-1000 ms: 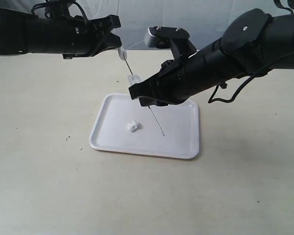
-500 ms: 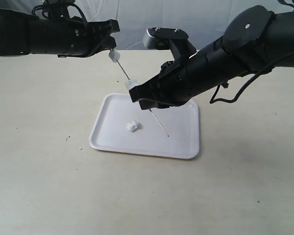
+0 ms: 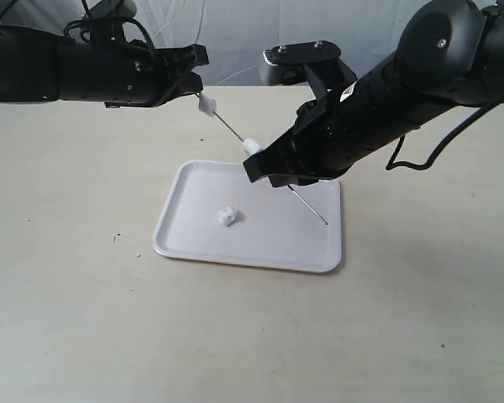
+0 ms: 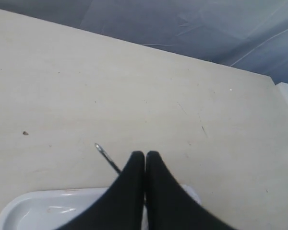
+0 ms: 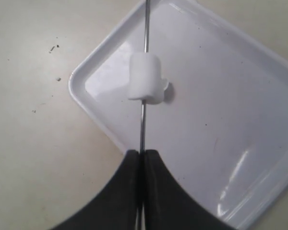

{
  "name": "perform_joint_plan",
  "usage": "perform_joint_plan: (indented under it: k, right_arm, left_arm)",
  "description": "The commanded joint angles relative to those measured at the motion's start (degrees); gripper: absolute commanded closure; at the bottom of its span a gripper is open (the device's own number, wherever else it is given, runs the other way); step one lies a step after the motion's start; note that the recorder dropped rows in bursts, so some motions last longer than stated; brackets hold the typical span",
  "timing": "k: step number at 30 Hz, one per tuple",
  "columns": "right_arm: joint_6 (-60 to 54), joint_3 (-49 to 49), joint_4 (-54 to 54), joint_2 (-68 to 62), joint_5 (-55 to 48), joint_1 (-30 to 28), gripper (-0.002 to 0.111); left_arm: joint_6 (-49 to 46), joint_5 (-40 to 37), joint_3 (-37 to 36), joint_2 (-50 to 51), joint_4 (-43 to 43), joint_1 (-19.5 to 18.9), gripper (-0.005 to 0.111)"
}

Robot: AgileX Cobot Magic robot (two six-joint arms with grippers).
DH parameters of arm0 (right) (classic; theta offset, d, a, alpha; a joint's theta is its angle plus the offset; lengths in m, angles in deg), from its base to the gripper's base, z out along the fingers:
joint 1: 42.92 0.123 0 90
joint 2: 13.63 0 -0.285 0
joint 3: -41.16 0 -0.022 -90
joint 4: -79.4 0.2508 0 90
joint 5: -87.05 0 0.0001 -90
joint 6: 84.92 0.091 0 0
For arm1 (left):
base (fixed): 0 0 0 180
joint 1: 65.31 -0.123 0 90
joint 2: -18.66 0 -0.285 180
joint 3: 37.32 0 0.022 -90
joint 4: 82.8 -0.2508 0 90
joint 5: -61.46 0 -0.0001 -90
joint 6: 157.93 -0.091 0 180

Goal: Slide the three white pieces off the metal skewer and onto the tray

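1. The thin, straight, silvery metal skewer [image 3: 228, 127] hangs in the air on a slant between the two arms. Its high end is at the left gripper, and its bare point is low over the right part of the tray. From where I stand I can't tell if the point touches.
2. Two small white marshmallow-like pieces are threaded on it. The upper white piece [image 3: 207, 105] sits right under the left fingertips. The lower white piece [image 3: 252, 145] sits further down the rod, just ahead of the right fingertips and clear of them.
3. A third, loose white piece [image 3: 225, 217] lies off the skewer on the tray floor, left of centre.
4. The flat white plastic tray [image 3: 311, 252], rectangular with rounded corners and a low rim, lies directly beneath the skewer's lower half.
5. The right gripper [image 3: 254, 168] has its black fingers pressed together on the rod, which runs straight in between the tips in its wrist view.
6. The left gripper [image 3: 198, 84] also has its fingers squeezed tight with no gap. The skewer's looped end pokes out beside them, so it looks pinched there.
7. All of this is over a pale beige table [image 3: 84, 319] with a few dark specks.
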Motion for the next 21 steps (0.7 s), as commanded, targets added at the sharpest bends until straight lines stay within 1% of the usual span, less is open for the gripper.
perform_joint_plan:
  k: [1,8,14,18,21]
  right_arm:
    - [0.29,-0.17,-1.76,0.42,-4.06,0.35,0.109]
    - [0.65,-0.17,-2.13,0.42,-5.70,0.35,0.109]
    - [2.60,-0.17,-4.76,1.58,-6.78,0.35,0.109]
    - [4.98,-0.17,-8.02,3.34,-6.78,0.35,0.109]
    - [7.71,-0.17,-12.08,4.21,-5.93,0.25,0.109]
  left_arm:
    - [-0.12,2.14,0.62,-1.08,1.35,-1.19,0.107]
    - [-0.01,3.68,0.62,-1.08,1.35,-1.74,0.107]
    - [-0.10,5.63,0.62,-1.08,1.35,-1.74,0.107]
    - [-0.10,5.51,0.62,-1.08,1.35,-1.74,0.107]
    - [-0.10,2.61,0.62,-1.08,1.35,-1.74,0.107]
